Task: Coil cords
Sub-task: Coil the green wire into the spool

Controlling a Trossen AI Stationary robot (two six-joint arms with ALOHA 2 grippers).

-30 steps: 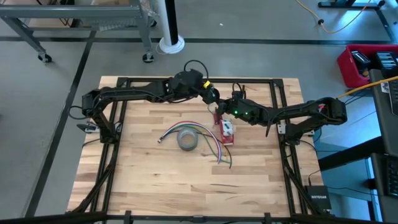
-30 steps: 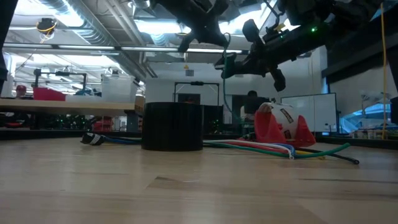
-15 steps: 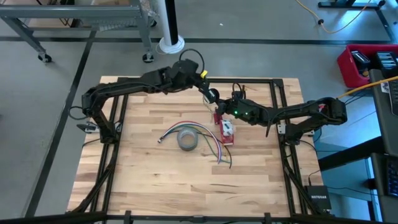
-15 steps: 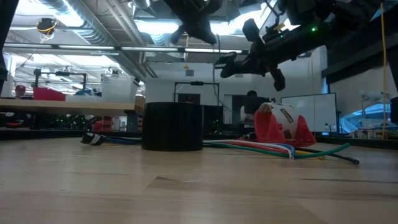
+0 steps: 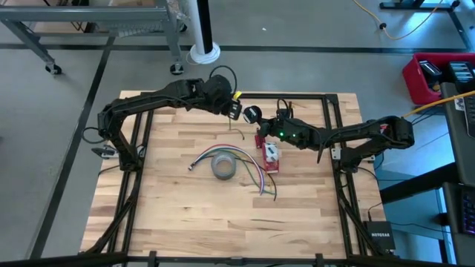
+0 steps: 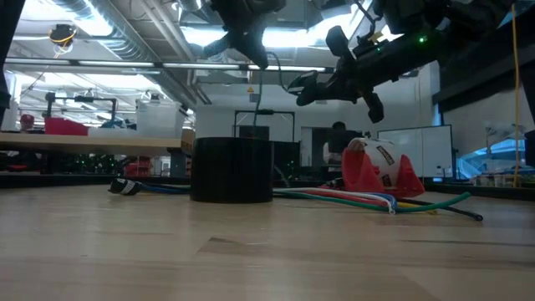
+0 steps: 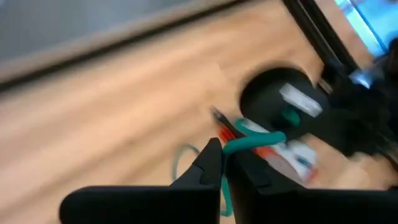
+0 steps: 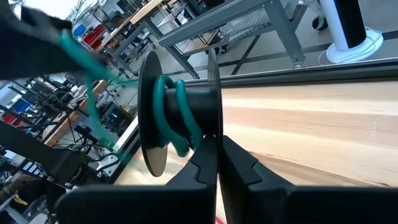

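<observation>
Green cord (image 8: 171, 106) is wound round a black spool (image 8: 177, 112) clenched in the right end effector (image 5: 256, 119) above the worktop (image 5: 178, 200); the left end effector (image 5: 232, 109), closed, pinches the cord's tail beside it.

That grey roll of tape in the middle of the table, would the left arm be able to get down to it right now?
Probably not right away. The left end effector is shut on a green cord being wound onto the spool the right end effector holds. Nothing covers the tape roll; only loose cords lie beside it.
</observation>
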